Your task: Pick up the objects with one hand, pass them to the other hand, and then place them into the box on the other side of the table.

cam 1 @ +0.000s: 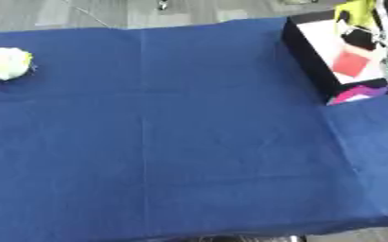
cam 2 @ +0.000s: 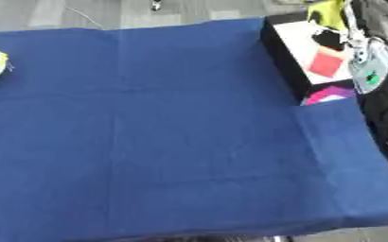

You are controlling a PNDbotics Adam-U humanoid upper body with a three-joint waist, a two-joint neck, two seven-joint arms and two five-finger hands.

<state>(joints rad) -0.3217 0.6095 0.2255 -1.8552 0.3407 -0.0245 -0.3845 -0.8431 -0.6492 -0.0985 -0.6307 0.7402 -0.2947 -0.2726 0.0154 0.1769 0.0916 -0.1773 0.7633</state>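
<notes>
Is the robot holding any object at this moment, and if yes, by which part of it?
It cannot be told: whether the right hand is open or holds anything cannot be made out, and the left hand is out of view. The pale round object lies alone on the blue cloth, far from the box.

Right arm point(cam 2: 386, 111): black shell, silver-grey section, green spot.

One dark blue cloth point(cam 1: 172, 142) covers the table across most of the frame. One pale yellow-white fluffy round object point(cam 1: 6, 64) lies at the upper left. One black-walled box with a white floor point(cam 1: 303, 49) stands at the upper right. Inside it show one red square piece point(cam 1: 351, 63), one yellow-green item point(cam 1: 356, 10), one black item point(cam 1: 361, 37) and one magenta item point(cam 1: 355, 92).
</notes>
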